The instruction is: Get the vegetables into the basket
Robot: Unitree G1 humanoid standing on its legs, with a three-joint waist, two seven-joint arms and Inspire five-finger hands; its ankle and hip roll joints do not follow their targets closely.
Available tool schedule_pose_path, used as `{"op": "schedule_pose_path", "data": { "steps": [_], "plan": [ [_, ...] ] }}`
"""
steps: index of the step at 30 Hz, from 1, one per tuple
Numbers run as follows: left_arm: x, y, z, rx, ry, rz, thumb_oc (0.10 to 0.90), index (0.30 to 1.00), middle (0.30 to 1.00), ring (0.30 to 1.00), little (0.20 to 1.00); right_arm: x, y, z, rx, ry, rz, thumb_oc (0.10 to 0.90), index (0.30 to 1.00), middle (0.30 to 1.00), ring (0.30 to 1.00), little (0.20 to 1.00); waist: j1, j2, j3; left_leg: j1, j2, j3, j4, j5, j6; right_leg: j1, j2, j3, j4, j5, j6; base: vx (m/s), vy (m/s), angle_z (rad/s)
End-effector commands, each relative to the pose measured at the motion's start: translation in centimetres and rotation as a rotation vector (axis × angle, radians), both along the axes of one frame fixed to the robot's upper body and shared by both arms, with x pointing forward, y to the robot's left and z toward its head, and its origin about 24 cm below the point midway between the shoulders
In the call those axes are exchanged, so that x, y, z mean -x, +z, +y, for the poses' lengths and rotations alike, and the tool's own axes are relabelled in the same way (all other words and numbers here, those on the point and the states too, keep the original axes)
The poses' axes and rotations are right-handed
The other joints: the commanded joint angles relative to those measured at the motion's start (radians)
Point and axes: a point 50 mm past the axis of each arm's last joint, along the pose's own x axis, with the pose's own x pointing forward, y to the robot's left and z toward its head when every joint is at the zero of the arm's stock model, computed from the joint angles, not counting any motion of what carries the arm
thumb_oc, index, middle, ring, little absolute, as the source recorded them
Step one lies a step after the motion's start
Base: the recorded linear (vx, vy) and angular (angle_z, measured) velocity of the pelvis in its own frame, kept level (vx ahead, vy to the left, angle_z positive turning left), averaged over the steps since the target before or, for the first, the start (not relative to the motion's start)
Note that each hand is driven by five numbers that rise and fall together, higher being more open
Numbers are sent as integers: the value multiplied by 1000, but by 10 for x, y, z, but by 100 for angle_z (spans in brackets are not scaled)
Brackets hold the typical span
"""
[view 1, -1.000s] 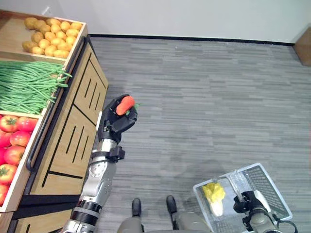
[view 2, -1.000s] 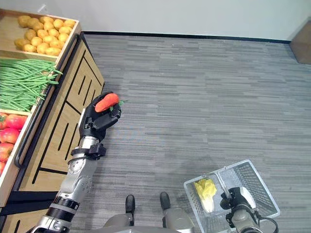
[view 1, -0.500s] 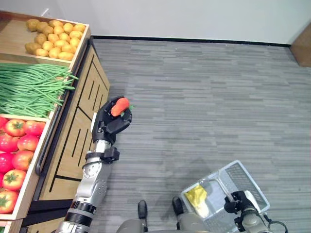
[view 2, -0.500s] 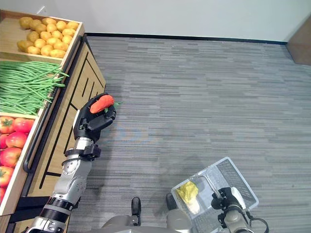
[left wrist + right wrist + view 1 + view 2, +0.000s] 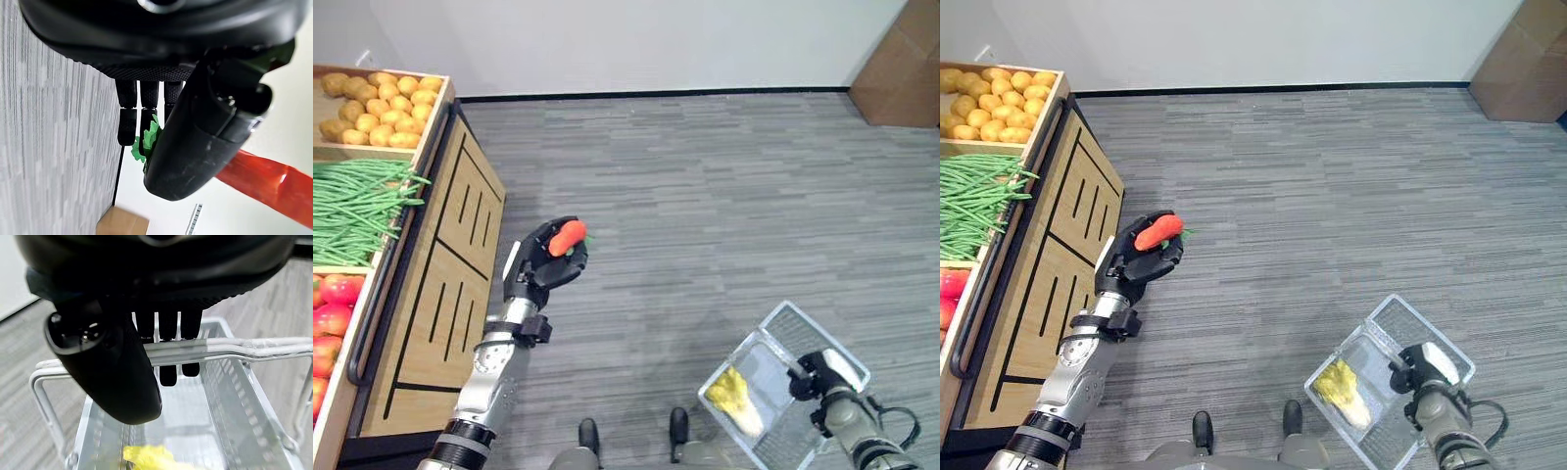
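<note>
You've got one vegetable in already: a yellow-green leafy cabbage [image 5: 732,390] lies in the light grey plastic basket [image 5: 822,348], whose handle your right robot hand [image 5: 810,377] is curled around, low at your right side. Your left robot hand [image 5: 546,265] is clenched on a small orange-red carrot with a green top [image 5: 567,237], held up over the grey floor just beside the wooden bench [image 5: 450,264], well apart from the basket. That carrot is yet to go in, by my read.

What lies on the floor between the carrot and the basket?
Nothing: bare grey floor separates the carrot in the left hand from the basket on the right hand, in both eye views.
</note>
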Motion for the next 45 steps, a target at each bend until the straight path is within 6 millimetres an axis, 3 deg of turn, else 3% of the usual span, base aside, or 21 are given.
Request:
{"op": "schedule_pose_path", "data": {
  "steps": [1,6,10,16,22,29,34,45],
  "plan": [
    [-8,47,-13,-139,-142,-248,400,300,300,300,300,-53,50,1,112,132,-238,400,300,300,300,300,8,-68,-103,-51,14,-22,2,-16,-51,-29,-63,11,5,-13,61,15,-42,1],
    [-10,49,-23,-300,-249,-276,400,300,300,300,300,-87,81,15,151,256,-333,400,300,300,300,300,3,-58,-115,-43,19,-11,0,-19,-54,-31,-58,24,5,-14,60,-1,-2,-2],
    [-12,54,-32,-389,-310,-313,400,300,300,300,300,-103,94,24,152,302,-382,400,300,300,300,300,2,-54,-121,-40,19,-7,0,-24,-55,-30,-59,28,5,-14,61,1,-1,-3],
    [-14,81,-67,-798,-495,-583,400,300,300,300,300,-141,126,62,91,407,-523,400,300,300,300,300,-7,-45,-129,-37,21,-1,0,-29,-58,-30,-61,36,5,-12,65,0,0,0],
    [-16,80,-95,-1024,-620,-732,400,300,300,300,300,-168,144,94,47,451,-590,400,300,300,300,300,-9,-40,-131,-37,22,4,0,-30,-61,-34,-63,40,5,-7,69,1,0,-2],
    [-19,70,-116,-1236,-714,-853,400,300,300,300,300,-186,165,120,52,522,-638,400,300,300,300,300,-12,-36,-129,-45,28,6,0,-26,-65,-41,-62,39,5,-5,69,0,0,0],
    [-20,47,-125,-1298,-738,-826,400,300,300,300,300,-192,174,145,17,595,-681,400,300,300,300,300,-19,-38,-127,-45,28,3,0,-27,-64,-42,-59,42,5,-6,67,2,1,-1],
    [-35,13,-134,-1334,-610,-686,400,300,300,300,300,-183,171,195,-144,730,-731,400,300,300,300,300,-34,-41,-126,-45,32,8,0,-28,-62,-44,-55,48,5,-12,61,3,0,-1]
  ]
}}
